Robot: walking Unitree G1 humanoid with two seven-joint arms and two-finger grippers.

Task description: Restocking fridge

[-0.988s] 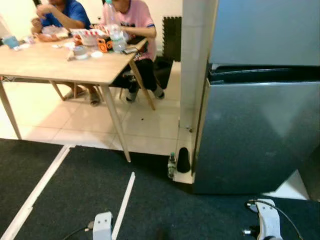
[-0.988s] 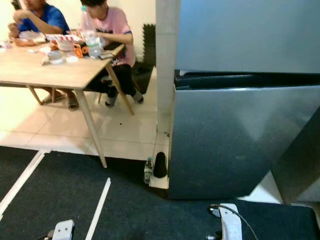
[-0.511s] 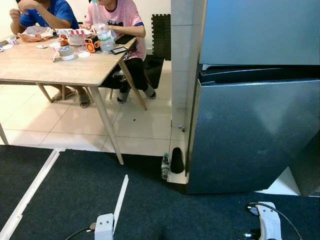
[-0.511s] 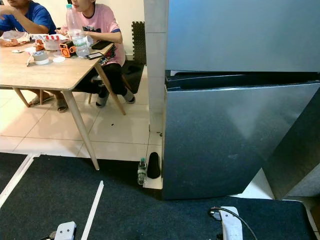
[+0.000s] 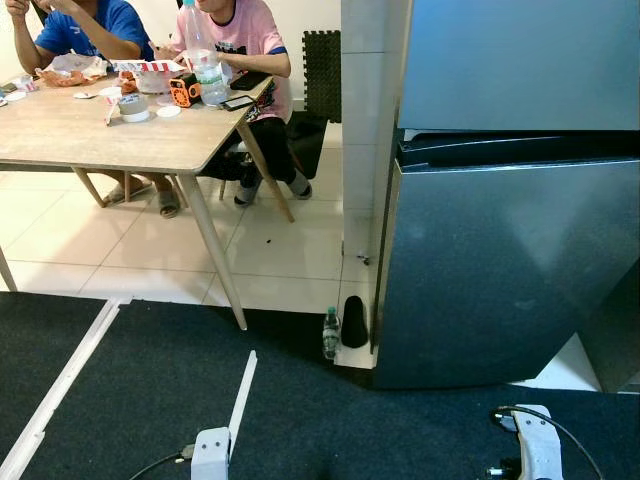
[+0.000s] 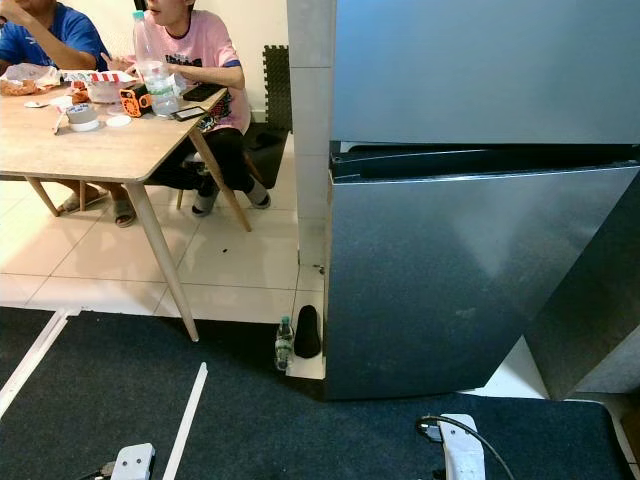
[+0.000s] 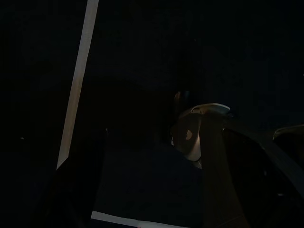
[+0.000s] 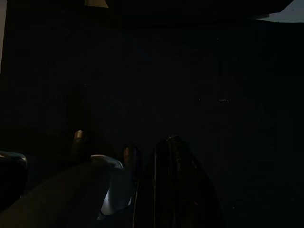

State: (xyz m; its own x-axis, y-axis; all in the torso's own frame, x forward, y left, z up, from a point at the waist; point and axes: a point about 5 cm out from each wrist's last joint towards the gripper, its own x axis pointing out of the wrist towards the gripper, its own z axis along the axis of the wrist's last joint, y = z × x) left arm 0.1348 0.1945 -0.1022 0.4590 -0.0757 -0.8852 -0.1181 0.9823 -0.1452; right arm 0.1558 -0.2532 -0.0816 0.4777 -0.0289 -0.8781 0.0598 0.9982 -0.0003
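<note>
1. Both arms hang low. The left arm's wrist (image 5: 208, 452) and the right arm's wrist (image 5: 538, 450) show at the bottom of the head views, over the dark carpet (image 5: 150, 390).
2. The left gripper (image 7: 142, 190) appears as dim dark fingers above the carpet and a white tape line (image 7: 76, 90); whether its jaws are open or closed cannot be told.
3. The right gripper (image 8: 173, 185) is a dark shape against near-black carpet; its jaw state cannot be told either.
4. The fridge (image 6: 470, 270) stands ahead of the right gripper, well apart from both jaws. Its steel lower door (image 6: 450, 290) is shut or nearly so, with a dark gap between it and the upper door (image 6: 480, 70).
5. A small bottle (image 5: 331, 333) stands upright on the floor just beside the fridge's lower left corner, next to a dark object (image 5: 354, 322), at the foot of a white tiled pillar (image 5: 365, 130).
6. Farther ahead of the left gripper stands a wooden table (image 5: 90, 135) on tiled floor, bearing a clear bottle (image 5: 208, 75), an orange item (image 5: 181, 93), a phone (image 5: 238, 101) and food wrappers.
7. Two people sit behind the table, one in blue (image 5: 95, 25), one in pink (image 5: 245, 30).
8. Open carpet lies between the grippers and the fridge; the carpet's edge meets the tiles by the table leg (image 5: 215, 255).
</note>
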